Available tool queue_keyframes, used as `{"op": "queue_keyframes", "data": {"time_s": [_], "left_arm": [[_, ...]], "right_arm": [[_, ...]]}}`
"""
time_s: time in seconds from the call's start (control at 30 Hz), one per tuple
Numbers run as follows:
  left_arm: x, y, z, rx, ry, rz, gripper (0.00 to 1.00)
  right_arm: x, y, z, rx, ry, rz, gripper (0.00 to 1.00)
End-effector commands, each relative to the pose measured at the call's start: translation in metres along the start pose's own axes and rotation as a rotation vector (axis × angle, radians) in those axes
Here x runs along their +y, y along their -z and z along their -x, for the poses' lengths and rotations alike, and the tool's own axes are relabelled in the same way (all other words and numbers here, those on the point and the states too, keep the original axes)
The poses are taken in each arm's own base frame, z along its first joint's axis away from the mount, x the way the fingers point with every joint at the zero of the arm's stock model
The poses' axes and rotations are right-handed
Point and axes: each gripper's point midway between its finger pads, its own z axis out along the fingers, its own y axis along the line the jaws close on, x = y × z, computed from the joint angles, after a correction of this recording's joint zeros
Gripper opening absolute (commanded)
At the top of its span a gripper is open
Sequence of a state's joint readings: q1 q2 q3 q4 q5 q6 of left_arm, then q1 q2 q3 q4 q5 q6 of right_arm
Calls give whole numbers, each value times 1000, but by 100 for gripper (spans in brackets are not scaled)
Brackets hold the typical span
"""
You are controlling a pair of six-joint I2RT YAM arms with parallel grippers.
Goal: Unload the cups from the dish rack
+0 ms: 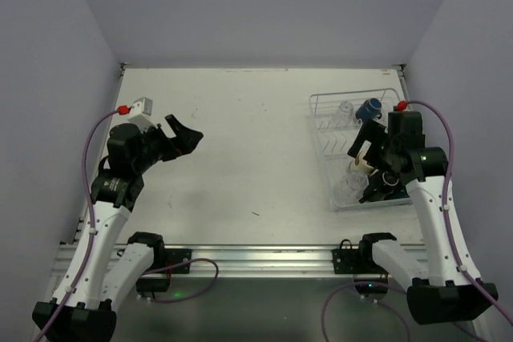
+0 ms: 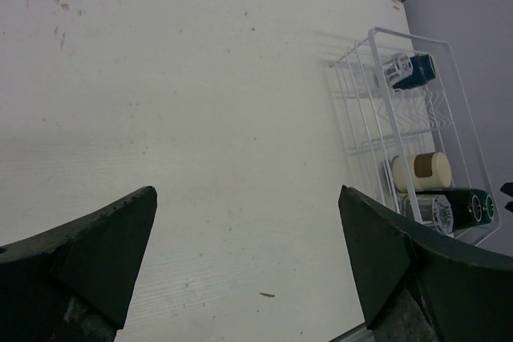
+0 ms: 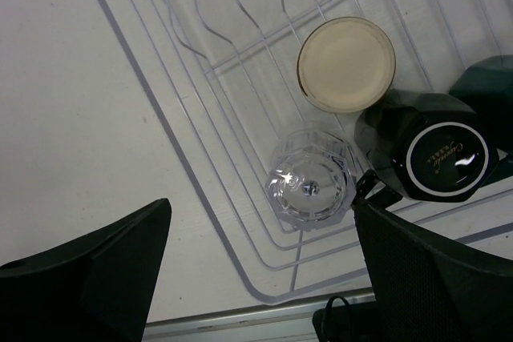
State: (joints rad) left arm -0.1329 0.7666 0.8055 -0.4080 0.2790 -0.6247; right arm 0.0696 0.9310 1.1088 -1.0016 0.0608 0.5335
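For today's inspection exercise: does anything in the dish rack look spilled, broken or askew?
Nothing stands out. In the dish rack, the clear glass, cream cup and dark mug sit base up, intact, nothing spilled.

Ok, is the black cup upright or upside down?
Upside down: the black cup shows its stamped base to the right wrist camera.

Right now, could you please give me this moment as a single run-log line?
left gripper: open, empty, over table | right gripper: open, empty, over clear glass tumbler in dish rack | cups: none on table
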Motion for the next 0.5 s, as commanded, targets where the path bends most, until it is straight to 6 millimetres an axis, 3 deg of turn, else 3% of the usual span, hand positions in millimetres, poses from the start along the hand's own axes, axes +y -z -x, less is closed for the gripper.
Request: {"op": "queue_keyframes", "data": {"time_s": [0.0,0.1,0.13,0.3,0.37,0.47], "left_arm": [[-15,5,2,6,-19,-73,100],[-15,3,0,10,-18,-82,100],[-15,2,-1,11,-17,-85,100],[-15,-5,-6,38,-11,-102,100],[-15,-6,-7,42,-14,-107,100],[-13,-9,-11,55,-11,-110,100]], "right_arm": [[-7,1,-1,62,82,-44,99],[-6,-2,-1,75,127,-38,99],[1,-2,-5,101,130,3,99],[-6,-19,-20,176,143,-28,98],[1,-23,-27,211,131,10,97],[-12,-30,-32,226,77,-78,94]]}}
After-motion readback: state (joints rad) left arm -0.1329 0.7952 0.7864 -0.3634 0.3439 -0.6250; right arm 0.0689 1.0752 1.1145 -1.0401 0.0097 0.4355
